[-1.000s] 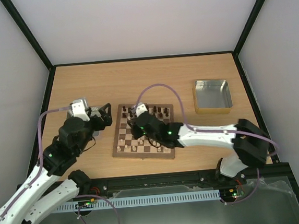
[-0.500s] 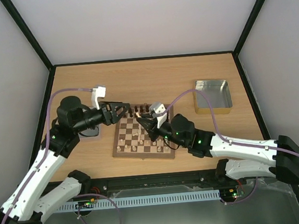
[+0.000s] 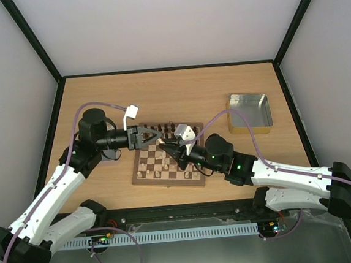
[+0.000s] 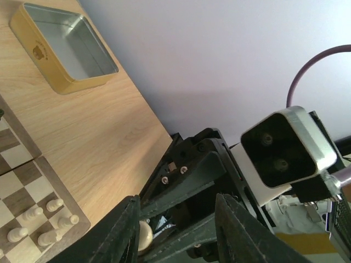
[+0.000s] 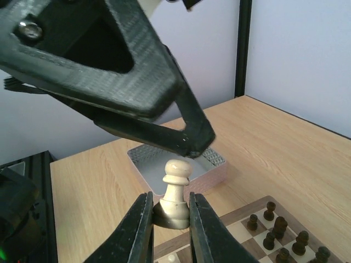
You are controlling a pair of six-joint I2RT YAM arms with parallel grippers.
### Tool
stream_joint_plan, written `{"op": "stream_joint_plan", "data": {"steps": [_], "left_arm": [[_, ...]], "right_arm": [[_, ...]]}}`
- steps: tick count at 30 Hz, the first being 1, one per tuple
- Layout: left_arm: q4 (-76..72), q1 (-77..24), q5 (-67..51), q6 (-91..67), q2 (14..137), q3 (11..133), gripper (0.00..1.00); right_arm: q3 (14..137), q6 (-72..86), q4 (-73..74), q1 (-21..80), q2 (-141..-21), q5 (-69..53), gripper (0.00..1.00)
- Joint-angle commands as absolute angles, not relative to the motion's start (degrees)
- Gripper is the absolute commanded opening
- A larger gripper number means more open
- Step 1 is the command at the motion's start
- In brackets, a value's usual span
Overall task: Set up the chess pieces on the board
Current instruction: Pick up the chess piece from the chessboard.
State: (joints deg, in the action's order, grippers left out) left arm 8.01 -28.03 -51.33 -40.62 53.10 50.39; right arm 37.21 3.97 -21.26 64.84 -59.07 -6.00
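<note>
My right gripper [image 5: 170, 198] is shut on the base of a cream pawn [image 5: 176, 174] and holds it upright in the air above the board [image 3: 168, 183]. The left gripper [image 3: 156, 137] reaches in from the left. Its fingers [image 5: 189, 139] straddle the pawn's head with a gap on both sides. In the left wrist view the pawn's round head [image 4: 144, 234] shows just inside one finger [image 4: 123, 230] of the open left gripper [image 4: 176, 200]. Cream chess pieces [image 4: 46, 222] stand on the board's near rows and dark ones [image 5: 277, 230] on the far rows.
A gold-sided metal tin [image 3: 249, 110] sits on the table right of the board. Another square metal tray [image 5: 215, 171] lies left of the board, behind the held pawn. Black frame rails edge the table, with walls close behind them.
The left arm swung right from the table's left side to the board, and its jaws narrowed. The right gripper, still holding the pawn, drew back and turned to face it.
</note>
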Motion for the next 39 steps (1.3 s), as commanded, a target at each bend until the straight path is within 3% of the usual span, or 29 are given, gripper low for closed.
{"op": "stream_joint_plan", "data": {"steps": [1, 6, 9, 18, 24, 32, 34, 36, 39], "left_arm": [[9.1, -27.4, -53.9, -40.7, 54.2, 50.0, 0.40], [12.0, -27.0, -52.1, -38.7, 54.3, 49.7, 0.53], [11.4, -26.9, -52.8, -37.9, 53.5, 49.3, 0.52], [14.1, -27.0, -54.8, -33.0, 52.0, 48.7, 0.37], [14.7, -27.0, -55.5, -31.7, 52.7, 48.2, 0.36], [15.3, -27.0, -56.1, -30.2, 51.4, 48.0, 0.06], [15.5, -27.0, -54.7, -29.8, 51.0, 48.0, 0.03], [16.7, -27.1, -50.8, -28.7, 50.4, 48.3, 0.02], [19.4, -27.2, -41.0, -26.9, 49.2, 48.6, 0.03]], "right_arm": [[39.5, 2.1, -19.9, 64.8, -58.2, -8.6, 0.15], [39.3, 2.3, -20.3, 64.8, -57.9, -8.3, 0.15], [39.1, 2.5, -20.5, 64.8, -57.9, -7.8, 0.15], [39.4, 2.3, -20.3, 64.8, -58.8, -9.7, 0.15], [40.6, 1.6, -18.6, 64.9, -60.0, -11.8, 0.15], [41.4, 3.4, -17.8, 64.9, -61.0, -9.5, 0.17], [41.7, 5.5, -16.7, 64.9, -61.5, -7.0, 0.29], [41.2, 7.4, -16.1, 64.9, -61.7, -4.0, 0.51], [38.6, 10.2, -17.0, 64.9, -60.8, -0.3, 0.66]]}}
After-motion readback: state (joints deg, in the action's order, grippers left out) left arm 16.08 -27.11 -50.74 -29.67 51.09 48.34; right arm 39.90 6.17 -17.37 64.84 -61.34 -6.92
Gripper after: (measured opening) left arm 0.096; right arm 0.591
